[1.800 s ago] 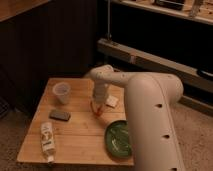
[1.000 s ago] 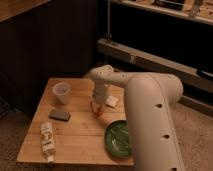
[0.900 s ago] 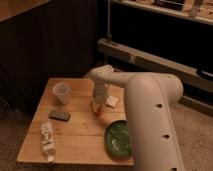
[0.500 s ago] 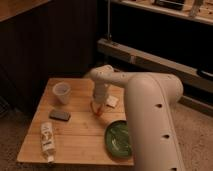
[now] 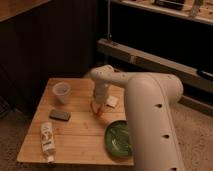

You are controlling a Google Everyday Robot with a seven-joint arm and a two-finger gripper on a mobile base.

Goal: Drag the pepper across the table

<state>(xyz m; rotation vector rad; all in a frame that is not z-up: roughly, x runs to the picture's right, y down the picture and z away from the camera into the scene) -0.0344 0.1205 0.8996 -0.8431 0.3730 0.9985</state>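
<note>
The pepper [image 5: 100, 112] is a small red-orange sliver lying near the middle of the light plank table [image 5: 75, 130]. My gripper [image 5: 98, 105] hangs straight down over it from the white arm, its tips right at the pepper's upper end. The arm's large white body fills the right side of the view and hides the table's right edge.
A clear plastic cup [image 5: 61, 92] stands at the back left. A dark flat phone-like thing [image 5: 59, 115] lies left of centre. A white bottle [image 5: 47, 140] lies at the front left. A green plate [image 5: 117, 139] sits front right, and a pale square packet [image 5: 112, 101] is beside the gripper.
</note>
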